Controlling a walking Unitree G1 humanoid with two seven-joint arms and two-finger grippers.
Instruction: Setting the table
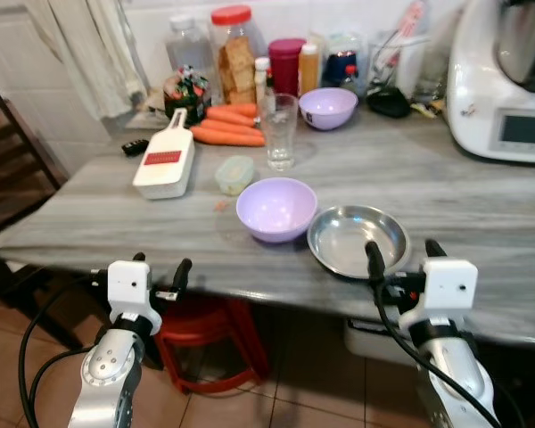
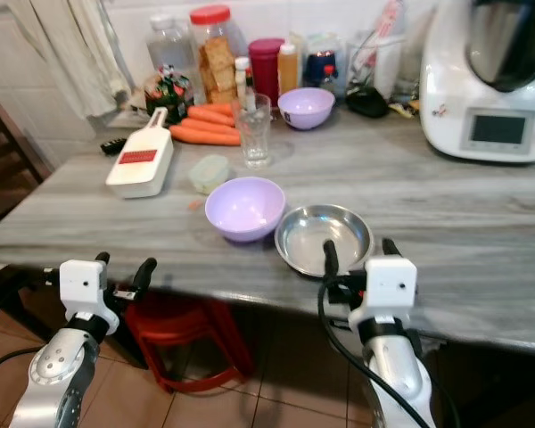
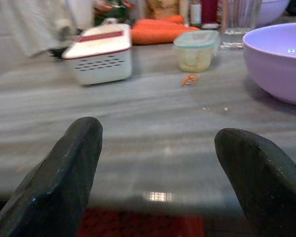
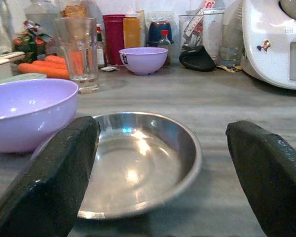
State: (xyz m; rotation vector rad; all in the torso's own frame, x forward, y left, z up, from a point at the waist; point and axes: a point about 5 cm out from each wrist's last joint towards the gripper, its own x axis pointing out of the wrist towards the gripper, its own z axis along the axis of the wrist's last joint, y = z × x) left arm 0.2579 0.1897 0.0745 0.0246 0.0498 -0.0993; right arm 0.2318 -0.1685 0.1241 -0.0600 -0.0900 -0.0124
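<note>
A shallow, shiny round steel plate (image 1: 357, 239) is seen near the grey table's (image 1: 481, 214) near edge, touching a lilac plastic bowl (image 1: 275, 209) on its left. The right gripper (image 1: 405, 257) is held wide before it; the left gripper (image 1: 163, 271) is spread at the edge, where bare tabletop lies.

Grey wood-grain table (image 1: 481, 201) set against a white tiled wall (image 1: 18, 80). A pale curtain (image 1: 89, 49) hangs at its far left corner; a dark wooden chair (image 1: 13, 174) stands beside the left edge. Red stool (image 1: 209, 334) beneath, on terracotta floor tiles (image 1: 250, 406).
</note>
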